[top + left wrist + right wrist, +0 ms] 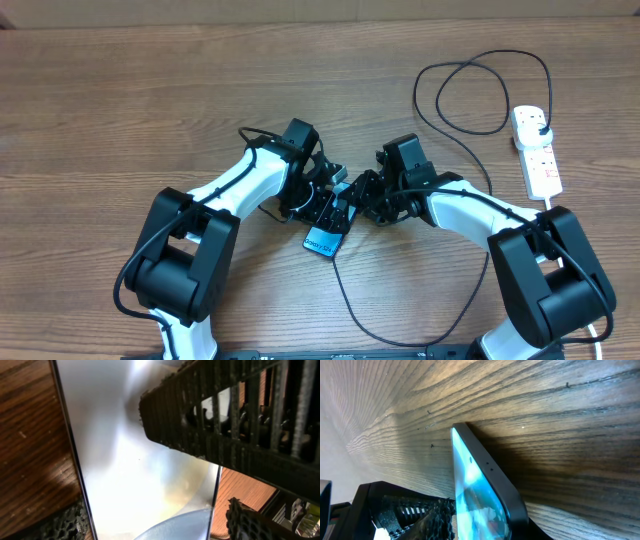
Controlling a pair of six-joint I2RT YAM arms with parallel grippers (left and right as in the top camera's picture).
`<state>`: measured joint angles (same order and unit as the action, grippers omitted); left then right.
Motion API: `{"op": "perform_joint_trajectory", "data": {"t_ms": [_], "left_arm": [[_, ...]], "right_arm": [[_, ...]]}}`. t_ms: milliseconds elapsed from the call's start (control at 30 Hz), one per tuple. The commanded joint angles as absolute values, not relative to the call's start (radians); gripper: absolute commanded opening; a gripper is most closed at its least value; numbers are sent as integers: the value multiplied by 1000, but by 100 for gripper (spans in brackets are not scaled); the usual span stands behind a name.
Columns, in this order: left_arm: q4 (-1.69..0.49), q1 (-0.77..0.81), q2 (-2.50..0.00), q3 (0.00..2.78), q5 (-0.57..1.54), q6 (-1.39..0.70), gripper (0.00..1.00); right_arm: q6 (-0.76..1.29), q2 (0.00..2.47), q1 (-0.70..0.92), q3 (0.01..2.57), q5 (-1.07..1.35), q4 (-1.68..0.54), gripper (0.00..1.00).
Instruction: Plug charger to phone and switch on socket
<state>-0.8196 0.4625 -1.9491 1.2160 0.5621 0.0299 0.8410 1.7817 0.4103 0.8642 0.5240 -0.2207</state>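
The phone [321,241] is at the table's middle between both grippers, its light blue screen showing. In the left wrist view its glaring screen [145,460] fills the frame, and my left gripper [155,527] stands open astride it, with a gap on each side. My right gripper [485,527] is still closing on the phone [470,475], one pad [437,515] near the glass. The black charger [345,300] cable runs from the phone's near end in a loop to the white socket [541,165] at the right. The connector tip is hidden.
The charger cable makes a wide loop [470,95] at the back right, near the socket. Bare wooden table [120,110] lies to the left and far side. Both arms [240,185] crowd the middle.
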Motion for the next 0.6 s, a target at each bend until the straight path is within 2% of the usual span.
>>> {"op": "perform_joint_trajectory", "data": {"t_ms": [0, 100, 567], "left_arm": [[-810, 464, -1968, 1207, 577, 44, 95], [-810, 464, -1968, 1207, 577, 41, 100], [-810, 464, -1968, 1207, 577, 41, 100]], "right_arm": [[841, 1790, 413, 876, 524, -215, 36], [840, 1790, 413, 876, 524, -215, 36], [837, 1790, 413, 876, 523, -215, 24]]}}
